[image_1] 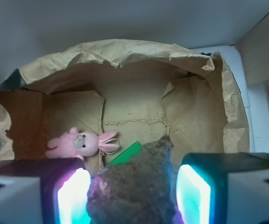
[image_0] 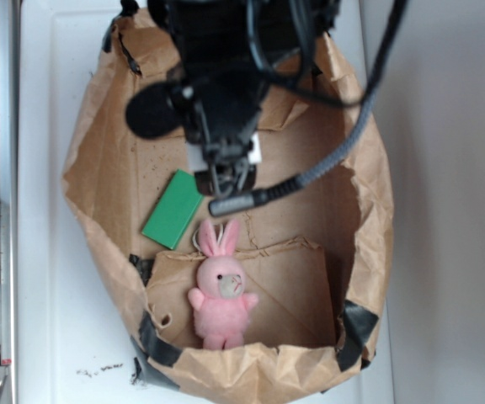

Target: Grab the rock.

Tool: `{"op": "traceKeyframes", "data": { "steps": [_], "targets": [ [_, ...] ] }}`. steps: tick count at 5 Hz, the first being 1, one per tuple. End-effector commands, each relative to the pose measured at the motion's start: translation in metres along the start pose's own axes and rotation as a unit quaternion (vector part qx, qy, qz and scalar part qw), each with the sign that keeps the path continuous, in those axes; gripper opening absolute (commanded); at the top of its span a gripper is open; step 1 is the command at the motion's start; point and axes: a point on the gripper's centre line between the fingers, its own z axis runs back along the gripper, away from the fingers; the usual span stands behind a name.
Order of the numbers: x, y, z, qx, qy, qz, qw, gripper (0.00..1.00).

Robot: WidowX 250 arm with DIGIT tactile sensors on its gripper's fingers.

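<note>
Gripper (image_1: 132, 196) is clamped on the rock (image_1: 132, 186), held between its two lit pads (image_1: 71, 198) in the wrist view. Rock is lifted above the floor of the brown paper bag (image_0: 99, 160). Green block (image_0: 173, 209) lies near the bag's left wall; pink plush bunny (image_0: 220, 290) lies by the front edge.

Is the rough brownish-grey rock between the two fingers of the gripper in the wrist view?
Yes, the rough brownish-grey rock sits between the two glowing fingers of the gripper.
</note>
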Motion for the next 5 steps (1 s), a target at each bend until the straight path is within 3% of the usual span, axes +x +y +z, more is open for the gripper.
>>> {"op": "traceKeyframes", "data": {
  "steps": [1, 2, 5],
  "targets": [
    [-0.01, -0.023, 0.003, 0.062, -0.05, -0.019, 0.997, 0.0],
    [-0.019, -0.03, -0.007, 0.072, -0.055, -0.032, 0.995, 0.0],
    [-0.006, -0.031, -0.016, 0.07, -0.038, -0.026, 0.996, 0.0]
  ]
}}
